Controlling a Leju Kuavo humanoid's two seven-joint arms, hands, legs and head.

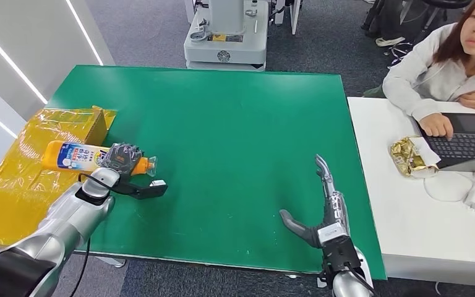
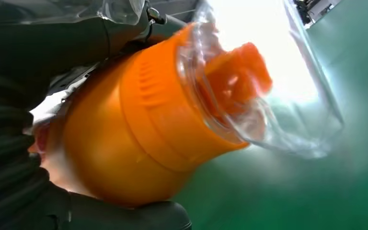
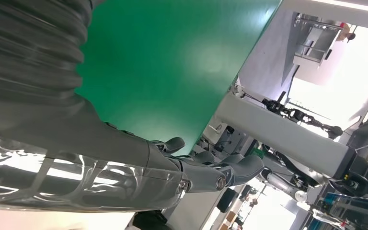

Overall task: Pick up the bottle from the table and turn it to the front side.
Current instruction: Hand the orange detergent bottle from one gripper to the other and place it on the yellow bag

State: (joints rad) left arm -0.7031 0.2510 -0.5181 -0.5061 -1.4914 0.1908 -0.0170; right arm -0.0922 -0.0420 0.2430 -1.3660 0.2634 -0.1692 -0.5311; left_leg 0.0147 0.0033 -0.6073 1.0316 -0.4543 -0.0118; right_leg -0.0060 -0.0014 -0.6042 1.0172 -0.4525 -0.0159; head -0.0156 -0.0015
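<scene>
While left robot hand (image 1: 120, 159) grips orange detergent bottle (image 1: 74, 156) near its cap, prob. to rotate label frontward, right robot hand (image 1: 321, 213) hovers open, empty, over green tabletop (image 1: 235, 124).

Orange bottle (image 1: 83, 157) with blue-and-white label and clear cap lies horizontal; gripped at its neck above the green worktop's (image 1: 235, 124) left edge.
</scene>
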